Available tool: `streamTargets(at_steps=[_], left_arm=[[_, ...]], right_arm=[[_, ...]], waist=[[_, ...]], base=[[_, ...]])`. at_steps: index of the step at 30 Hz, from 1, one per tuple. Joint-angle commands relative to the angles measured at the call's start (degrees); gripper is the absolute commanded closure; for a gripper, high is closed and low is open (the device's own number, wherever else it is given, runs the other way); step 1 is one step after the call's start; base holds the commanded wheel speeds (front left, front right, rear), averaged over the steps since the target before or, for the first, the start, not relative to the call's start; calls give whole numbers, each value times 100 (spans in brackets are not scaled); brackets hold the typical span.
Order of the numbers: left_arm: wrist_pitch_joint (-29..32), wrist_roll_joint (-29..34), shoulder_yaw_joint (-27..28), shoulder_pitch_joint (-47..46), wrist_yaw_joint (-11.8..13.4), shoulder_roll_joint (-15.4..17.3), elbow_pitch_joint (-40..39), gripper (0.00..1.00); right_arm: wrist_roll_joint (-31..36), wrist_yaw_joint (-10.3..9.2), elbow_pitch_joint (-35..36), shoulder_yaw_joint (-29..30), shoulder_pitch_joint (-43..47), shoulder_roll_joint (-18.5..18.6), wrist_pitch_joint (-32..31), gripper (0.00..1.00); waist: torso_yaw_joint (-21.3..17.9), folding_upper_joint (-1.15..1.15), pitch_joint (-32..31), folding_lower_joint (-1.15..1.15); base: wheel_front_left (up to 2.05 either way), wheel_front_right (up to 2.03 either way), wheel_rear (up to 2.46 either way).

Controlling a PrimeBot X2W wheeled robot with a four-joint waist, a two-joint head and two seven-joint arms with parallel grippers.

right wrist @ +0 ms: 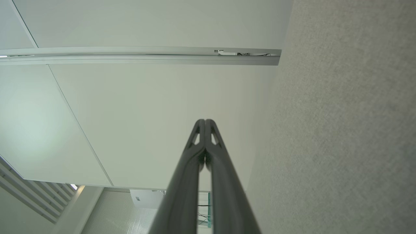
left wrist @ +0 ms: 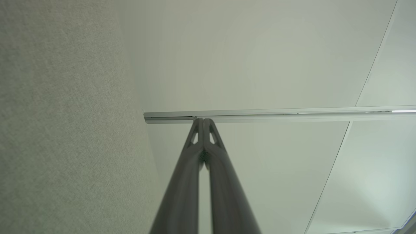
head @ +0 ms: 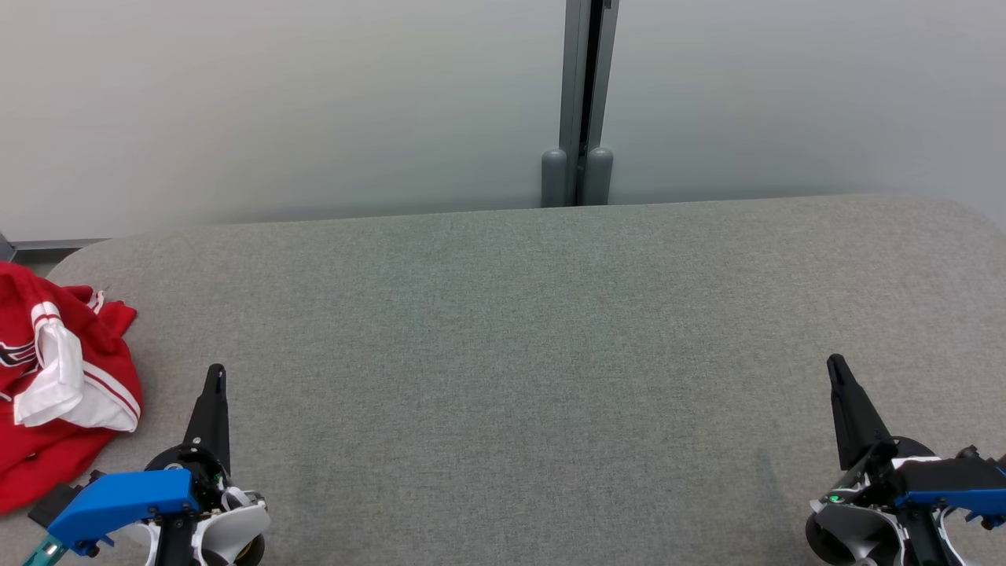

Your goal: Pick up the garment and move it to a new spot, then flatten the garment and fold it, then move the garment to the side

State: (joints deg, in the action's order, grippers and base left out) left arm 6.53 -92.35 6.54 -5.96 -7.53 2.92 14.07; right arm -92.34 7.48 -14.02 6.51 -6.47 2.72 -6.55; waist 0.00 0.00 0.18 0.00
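1. A crumpled red jersey [head: 63, 393], white-trimmed, lay at the left edge of the counter [head: 534, 354].
2. The counter was grey, felt-like and round-cornered.
3. The left claw [head: 216, 371] and right claw [head: 835, 363], slim dark tapers, were clenched empty.

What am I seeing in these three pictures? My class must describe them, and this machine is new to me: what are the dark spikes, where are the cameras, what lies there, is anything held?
This is a two-armed robot. The wide picture comes from a camera on its head, looking down at a grey table. The spikes are its hands: the left gripper at lower left, the right gripper at lower right, each two long fingers pressed together. The other pictures come from wrist cameras looking along those fingers toward a pale wall. A crumpled red and white garment lies at the table's left edge, apart from the left gripper. Both grippers are shut, holding nothing.
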Motion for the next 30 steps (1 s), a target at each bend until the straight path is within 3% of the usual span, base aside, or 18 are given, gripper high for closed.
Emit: streamTargets(at_steps=[1, 23, 24, 30], left_arm=[[14, -9, 1, -60, 11, -11, -28, 100], [14, -9, 1, -60, 11, -11, -28, 100], [-1, 2, -1, 6, -1, 1, 19, 0], [-58, 70, -55, 182, -1, 11, 198, 0]], right_arm=[[-11, 3, 18, 8, 71, 39, -10, 100], [-11, 3, 18, 8, 72, 39, -10, 100], [2, 0, -15, -2, 1, -3, 2, 0], [80, -2, -164, -83, 53, -24, 69, 0]], waist=[[0, 0, 0, 0], [0, 0, 0, 0], [0, 0, 0, 0], [0, 0, 5, 0]], base=[[0, 0, 0], [0, 0, 0], [0, 0, 0], [0, 0, 0]])
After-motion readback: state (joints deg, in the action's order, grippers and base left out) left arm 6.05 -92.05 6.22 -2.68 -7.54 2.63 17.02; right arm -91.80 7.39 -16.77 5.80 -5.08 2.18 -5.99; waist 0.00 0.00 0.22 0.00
